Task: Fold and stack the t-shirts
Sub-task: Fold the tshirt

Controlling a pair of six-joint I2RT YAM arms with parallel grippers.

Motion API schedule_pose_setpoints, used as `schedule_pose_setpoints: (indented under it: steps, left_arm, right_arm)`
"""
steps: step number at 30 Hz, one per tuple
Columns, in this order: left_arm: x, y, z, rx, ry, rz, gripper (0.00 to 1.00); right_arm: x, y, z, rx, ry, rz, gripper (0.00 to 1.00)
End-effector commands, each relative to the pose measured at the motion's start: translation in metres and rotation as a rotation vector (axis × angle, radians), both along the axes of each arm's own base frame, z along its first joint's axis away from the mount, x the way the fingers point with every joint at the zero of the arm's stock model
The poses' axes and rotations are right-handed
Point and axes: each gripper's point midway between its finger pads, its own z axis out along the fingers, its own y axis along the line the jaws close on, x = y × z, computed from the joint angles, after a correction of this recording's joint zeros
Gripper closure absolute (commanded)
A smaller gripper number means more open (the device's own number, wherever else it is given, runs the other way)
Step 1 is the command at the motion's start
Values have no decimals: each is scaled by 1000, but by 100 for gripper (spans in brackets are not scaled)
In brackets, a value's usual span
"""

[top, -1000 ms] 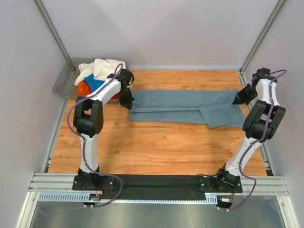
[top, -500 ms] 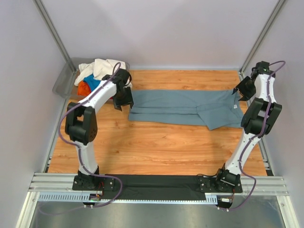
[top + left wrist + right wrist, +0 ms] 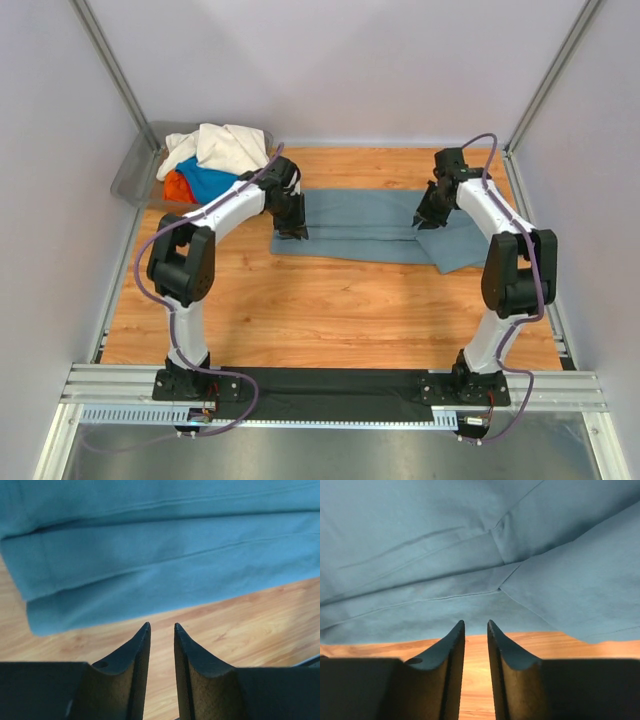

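Right of the bin (image 3: 130,178), the slate grey-blue t-shirt (image 3: 370,225) was plain, one tone throughout. The bin was translucent grey. Inside the bin were a cream-white t-shirt (image 3: 225,145), a bright blue t-shirt (image 3: 207,183) and a red-orange t-shirt (image 3: 175,187), all unpatterned. The table (image 3: 330,300) showed orange-brown wood grain. The left gripper (image 3: 161,626) and right gripper (image 3: 476,622) were black.

The slate grey-blue t-shirt (image 3: 360,225) is laid flat across the far part of the wooden table (image 3: 330,310), folded lengthwise into a long band, with a flap angled at its right end. The cream-white t-shirt (image 3: 222,145), bright blue t-shirt (image 3: 205,180) and red-orange t-shirt (image 3: 175,186) are heaped crumpled in the grey bin (image 3: 135,170), cream-white uppermost.
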Motion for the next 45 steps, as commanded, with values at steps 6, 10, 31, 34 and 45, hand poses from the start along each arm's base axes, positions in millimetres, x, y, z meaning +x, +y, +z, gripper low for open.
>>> schedule_pose_setpoints:
  steps: [6,10,31,34,45]
  left_arm:
    - [27,-14,-18,-16,18,-14,72]
    - [22,-7,-33,22,48,-9,74]
    - [19,15,-59,91,105,5,85]
    - [19,17,-60,98,104,2,85]
    - [35,28,-30,114,24,7,83]
  right_arm:
    - [-8,27,-26,-77,16,31,95]
    - [-16,24,-36,-126,31,28,96]
    - [23,8,-67,-241,13,-25,99]
    - [32,6,-70,-257,16,-27,99]
    - [67,2,-67,-309,-19,-22,98]
